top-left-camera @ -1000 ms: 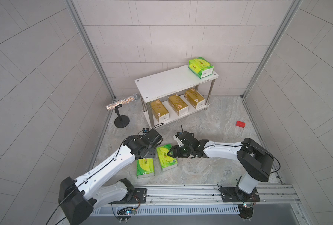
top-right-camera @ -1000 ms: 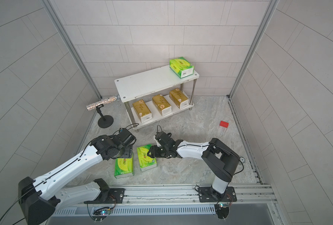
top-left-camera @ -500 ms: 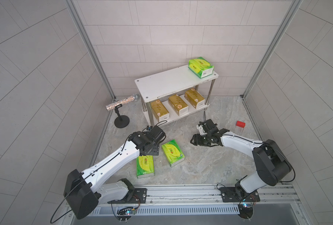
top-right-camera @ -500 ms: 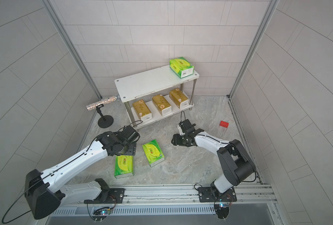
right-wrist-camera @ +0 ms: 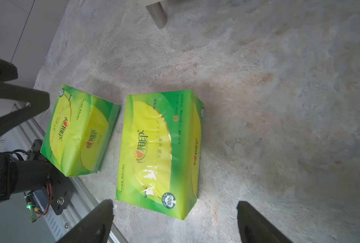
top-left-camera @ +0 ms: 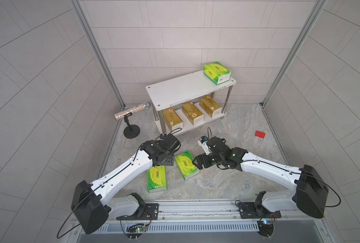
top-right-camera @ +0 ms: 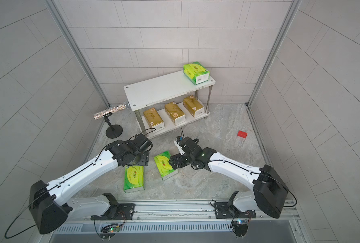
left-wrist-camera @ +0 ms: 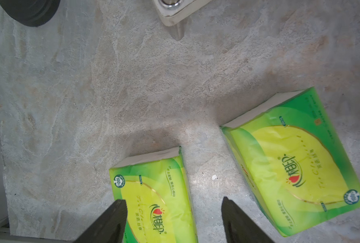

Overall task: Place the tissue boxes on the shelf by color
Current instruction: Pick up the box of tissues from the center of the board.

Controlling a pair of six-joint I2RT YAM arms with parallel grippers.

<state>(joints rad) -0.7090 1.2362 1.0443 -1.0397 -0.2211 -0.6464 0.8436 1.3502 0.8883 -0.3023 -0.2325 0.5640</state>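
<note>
The shelf (top-left-camera: 181, 92) (top-right-camera: 160, 90) carries one green tissue box (top-left-camera: 217, 72) (top-right-camera: 196, 72) at the right end of its top board and three gold ones (top-left-camera: 192, 113) (top-right-camera: 174, 113) on the lower board. Two green tissue boxes lie on the floor, a near-left one (top-left-camera: 156, 178) (left-wrist-camera: 154, 193) and a right one (top-left-camera: 185, 165) (right-wrist-camera: 158, 147). My left gripper (top-left-camera: 168, 163) (left-wrist-camera: 172, 201) hovers open over the far end of the near-left box, holding nothing. My right gripper (top-left-camera: 198, 164) (right-wrist-camera: 174, 203) stands wide open at the right box's end, apart from it.
A glittery microphone (top-left-camera: 131, 109) on a black stand is left of the shelf, its base (left-wrist-camera: 29, 10) close to my left arm. A small red block (top-left-camera: 260, 134) lies on the floor at the right. A shelf leg (right-wrist-camera: 157, 12) rises behind the floor boxes.
The right green box slid right and turned. My right gripper left it, swung toward the shelf, then came back to its end with the jaws opened wide. My left gripper shifted slightly.
</note>
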